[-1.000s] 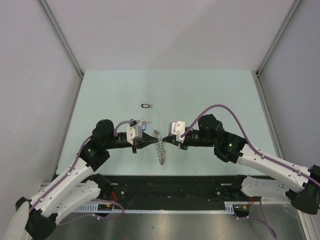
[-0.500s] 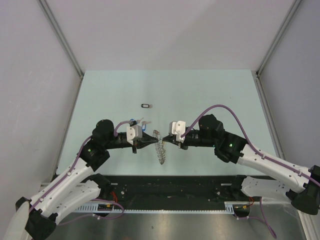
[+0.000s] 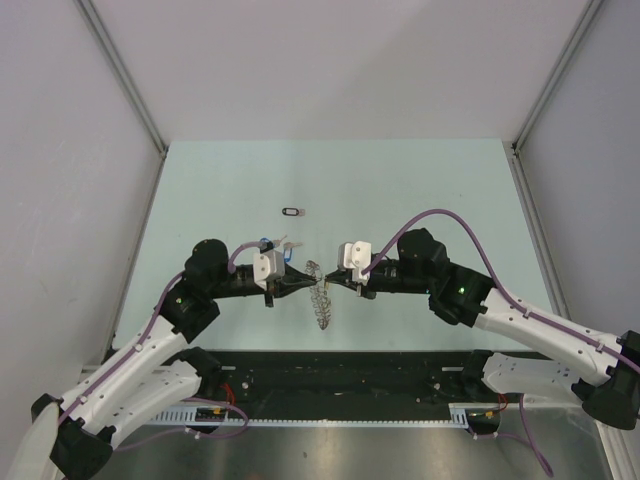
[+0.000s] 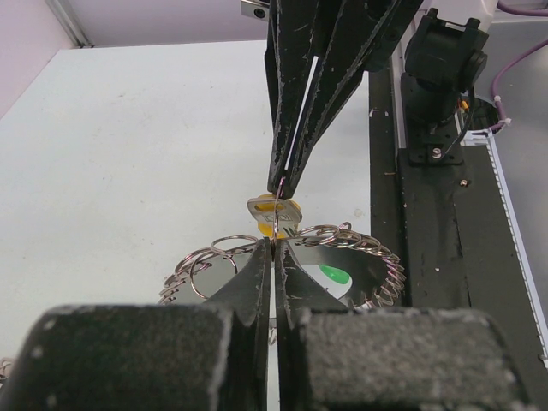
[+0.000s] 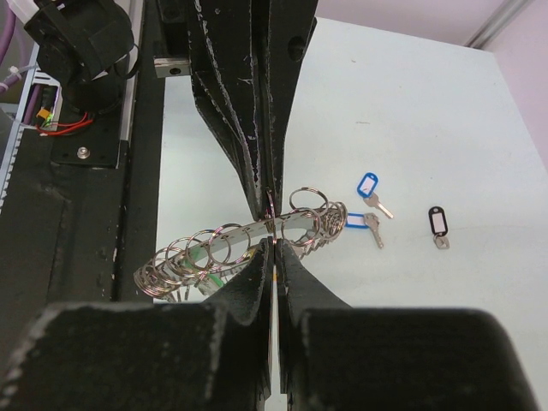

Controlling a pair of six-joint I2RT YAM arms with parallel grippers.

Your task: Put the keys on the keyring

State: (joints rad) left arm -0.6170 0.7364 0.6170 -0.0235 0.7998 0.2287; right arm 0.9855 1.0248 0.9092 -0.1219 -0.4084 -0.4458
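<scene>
I hold left gripper (image 3: 303, 282) and right gripper (image 3: 337, 284) pinched shut at the keyring (image 3: 321, 302), seemingly threading a yellow-tagged key (image 4: 275, 213); next, slide it on.

Silver keyring (image 3: 320, 300) drooping mid-table, yellow-tagged key (image 4: 274, 216) at rim, blue-tagged keys (image 5: 368, 186) loose beyond

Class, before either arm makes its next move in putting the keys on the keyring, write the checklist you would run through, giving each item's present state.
1. Jaws of the left gripper shut: ok.
2. Jaws of the right gripper shut: ok.
3. Both tips meeting at the keyring: ok.
4. A yellow-tagged key sitting between the two tips: ok. Whether it is threaded on: cannot tell.
5. All keys on the keyring: not ok. The blue-tagged keys and the black-tagged key lie loose on the table.
6. Which jaws hold the key and which the ring: cannot tell.
</scene>
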